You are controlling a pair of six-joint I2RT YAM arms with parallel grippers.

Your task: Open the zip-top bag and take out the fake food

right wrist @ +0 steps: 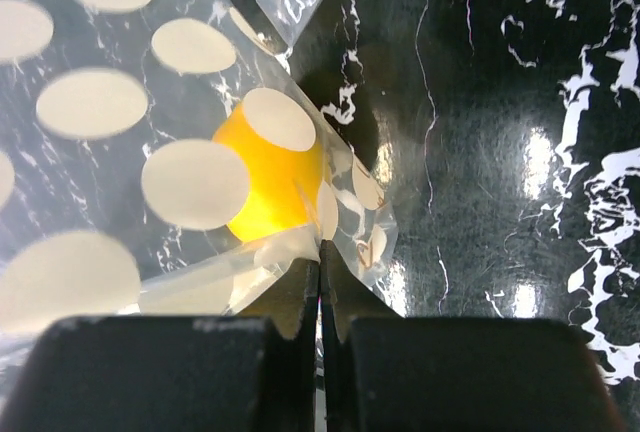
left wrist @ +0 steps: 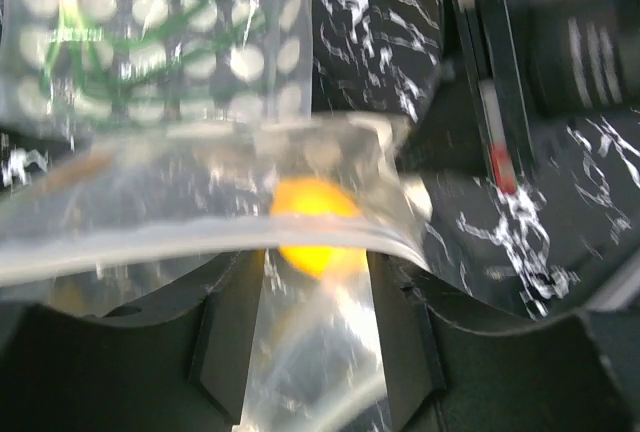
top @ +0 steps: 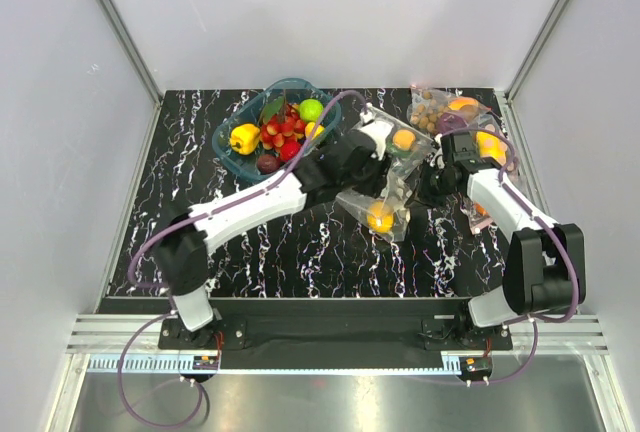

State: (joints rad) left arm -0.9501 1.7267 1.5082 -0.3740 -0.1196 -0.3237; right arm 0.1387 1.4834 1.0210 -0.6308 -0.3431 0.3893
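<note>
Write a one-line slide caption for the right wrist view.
Right gripper pinches the clear white-dotted plastic zip bag holding a glossy yellow-orange fruit, black marbled table behind.

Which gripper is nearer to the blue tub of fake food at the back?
Left. The left gripper is just right of the tub; the right gripper lies farther right.

The left arm (top: 250, 202) is extended diagonally forward and inward, its gripper (left wrist: 315, 332) of undetermined closure, while the right arm (top: 500, 202) is reached forward and inward, its gripper (right wrist: 320, 270) clamped on the zip-top bag (right wrist: 100, 182).
</note>
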